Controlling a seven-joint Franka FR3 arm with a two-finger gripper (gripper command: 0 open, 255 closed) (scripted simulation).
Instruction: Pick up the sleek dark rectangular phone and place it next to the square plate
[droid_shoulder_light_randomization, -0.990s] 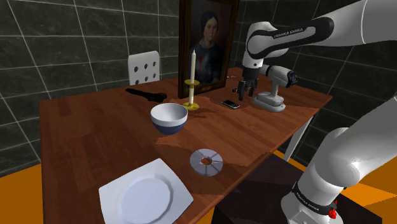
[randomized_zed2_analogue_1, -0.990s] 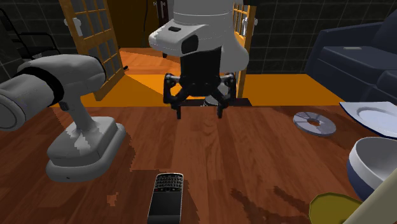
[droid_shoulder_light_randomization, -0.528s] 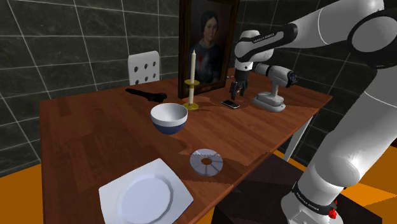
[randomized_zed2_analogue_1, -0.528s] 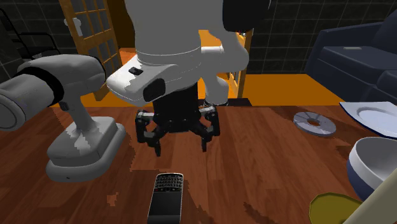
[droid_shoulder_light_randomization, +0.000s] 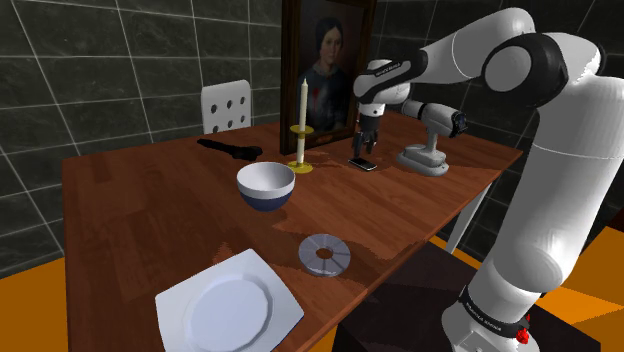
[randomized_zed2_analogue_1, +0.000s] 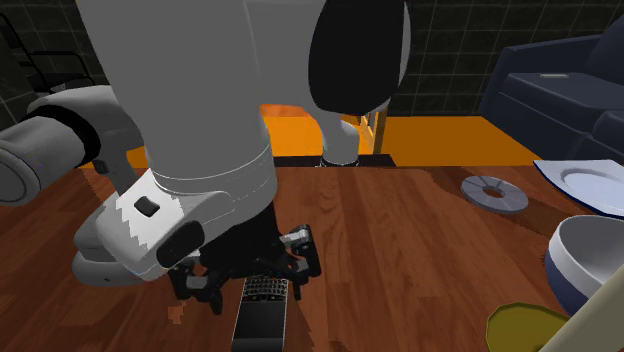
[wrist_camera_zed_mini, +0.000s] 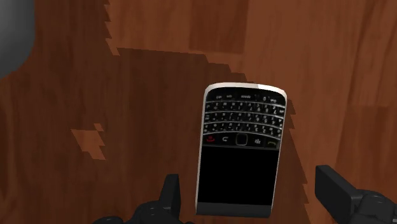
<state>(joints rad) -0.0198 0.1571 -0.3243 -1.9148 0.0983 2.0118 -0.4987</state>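
wooden table (droid_shoulder_light_randomization: 150, 210) bears the phone (wrist_camera_zed_mini: 242, 149), flat beneath the wide-open hand (wrist_camera_zed_mini: 250, 188).

second exterior view: black keypad phone with silver rim (randomized_zed2_analogue_1: 262, 312) cut at 6 o'clock edge | white arm (randomized_zed2_analogue_1: 190, 100) hides part of grey power drill (randomized_zed2_analogue_1: 45, 145) at 9 o'clock | white square plate (randomized_zed2_analogue_1: 590, 180) cut at 3 o'clock edge | wrist view: black fingers (wrist_camera_zed_mini: 336, 189) cut at 6 o'clock edge
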